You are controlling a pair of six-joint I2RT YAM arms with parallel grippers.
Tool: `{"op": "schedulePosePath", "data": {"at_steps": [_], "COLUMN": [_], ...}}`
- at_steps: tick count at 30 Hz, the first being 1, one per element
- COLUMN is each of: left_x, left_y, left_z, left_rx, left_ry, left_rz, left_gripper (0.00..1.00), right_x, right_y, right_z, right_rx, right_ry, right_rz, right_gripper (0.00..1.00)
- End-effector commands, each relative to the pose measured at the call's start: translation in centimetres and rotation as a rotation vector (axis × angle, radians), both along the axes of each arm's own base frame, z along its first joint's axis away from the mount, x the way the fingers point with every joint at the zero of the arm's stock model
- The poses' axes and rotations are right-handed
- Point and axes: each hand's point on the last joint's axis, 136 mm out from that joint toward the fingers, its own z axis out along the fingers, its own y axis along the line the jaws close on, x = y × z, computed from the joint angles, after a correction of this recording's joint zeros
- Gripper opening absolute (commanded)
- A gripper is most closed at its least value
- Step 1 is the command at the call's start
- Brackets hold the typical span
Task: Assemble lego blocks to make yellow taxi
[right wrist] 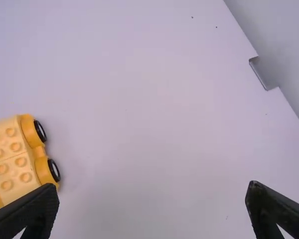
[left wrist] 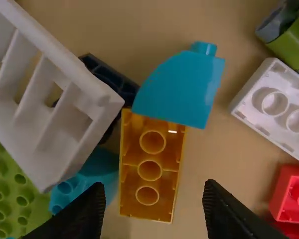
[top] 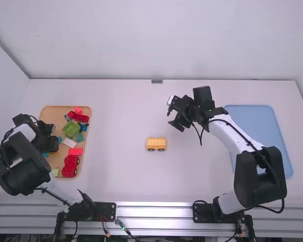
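The left tool (left wrist: 153,185) is hanging over the tray (top: 53,113), and its fingers (left wrist: 87,214) are standing wide apart on both sides of the orange block (left wrist: 149,170), which is lying with its open side facing up. That block is looking like the next taxi part. Good picking is meaning going straight down, squeezing both long sides evenly and not bumping the white rack (left wrist: 72,79) that is leaning close by. The blue curved block (left wrist: 179,89) is sitting against one end, so slow lifting is helping. The orange block is needing a flip before pressing on.

The high view is showing where things are sitting: the yellow car (top: 156,143) is resting mid-desk (top: 121,121), with the tray at nine o'clock from it and the right tool (right wrist: 152,185) at one o'clock. The left wrist view is showing round tubes (left wrist: 147,195) inside the orange block. The right wrist view is showing bumps (right wrist: 21,162) on the car's top, and the right tool's fingers are standing far apart, holding nothing.
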Motion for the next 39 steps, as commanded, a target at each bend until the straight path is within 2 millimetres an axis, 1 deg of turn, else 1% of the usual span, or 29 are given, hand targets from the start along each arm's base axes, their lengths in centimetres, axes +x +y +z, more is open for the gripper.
{"op": "schedulePosePath", "data": {"at_steps": [1,5,10,11,15,17,20,21,22,25,30,32,33,34,35,36,38,39], "left_x": [-0.7,-1.0,-1.0,-1.0,-1.0,-1.1,-1.1,-1.2,-1.2,-1.0,-1.1,-1.1,-1.1,-0.9,-0.7,-0.6,-0.3,-0.2], "left_y": [-0.3,-0.5,-0.6,-0.6,-0.7,-0.8,-0.9,-0.6,-0.5,-0.5,-0.6,-0.6,-0.6,-0.4,-0.1,0.1,0.7,0.8], "left_z": [-0.9,-1.5,-2.4,-2.6,-2.9,-3.0,-3.2,-3.2,-3.2,-3.3,-3.4,-3.4,-3.4,-3.2,-2.9,-2.7,-1.5,-1.3], "left_rx": [-0.013,-0.006,0.006,0.009,0.011,0.008,-0.006,0.002,0.003,0.005,0.001,-0.001,-0.001,0.003,0.007,0.012,0.017,0.016], "left_ry": [0.018,0.018,-0.001,-0.005,-0.014,-0.012,-0.025,-0.036,-0.037,-0.049,-0.047,-0.049,-0.049,-0.056,-0.061,-0.061,-0.064,-0.066], "left_rz": [0.024,0.024,0.024,0.027,0.026,0.026,0.031,0.058,0.063,0.079,0.084,0.102,0.102,0.107,0.116,0.126,0.178,0.188], "left_gripper": [0.52,0.52,0.50,0.49,0.47,0.44,0.43,0.40,0.40,0.33,0.31,0.25,0.25,0.17,0.12,0.10,0.07,0.07], "right_x": [0.7,0.6,0.6,0.6,0.6,0.6,0.6,0.6,0.6,0.6,0.2,0.3,0.3,0.2,0.2,0.3,0.3,0.3], "right_y": [0.4,0.8,0.8,0.8,0.8,0.8,0.8,0.8,0.8,0.9,1.5,1.5,1.5,1.6,1.6,1.6,1.6,1.6], "right_z": [2.2,2.3,2.3,2.3,2.3,2.3,2.3,2.3,2.3,2.3,2.2,2.3,2.3,2.3,2.3,2.3,2.4,2.4], "right_rx": [0.024,0.026,0.026,0.026,0.026,0.026,0.026,0.026,0.026,0.025,0.022,0.024,0.024,0.024,0.026,0.027,0.028,0.028], "right_ry": [-0.054,-0.063,-0.061,-0.061,-0.061,-0.060,-0.060,-0.060,-0.060,-0.060,-0.061,-0.061,-0.061,-0.061,-0.062,-0.063,-0.065,-0.065], "right_rz": [0.005,0.015,0.014,0.014,0.014,0.013,0.014,0.014,0.014,0.016,0.032,0.031,0.031,0.034,0.035,0.034,0.034,0.035], "right_gripper": [0.99,0.99,0.99,0.99,0.99,0.99,0.99,0.99,0.99,0.99,0.99,0.99,0.99,0.99,0.99,0.99,0.99,1.00]}}
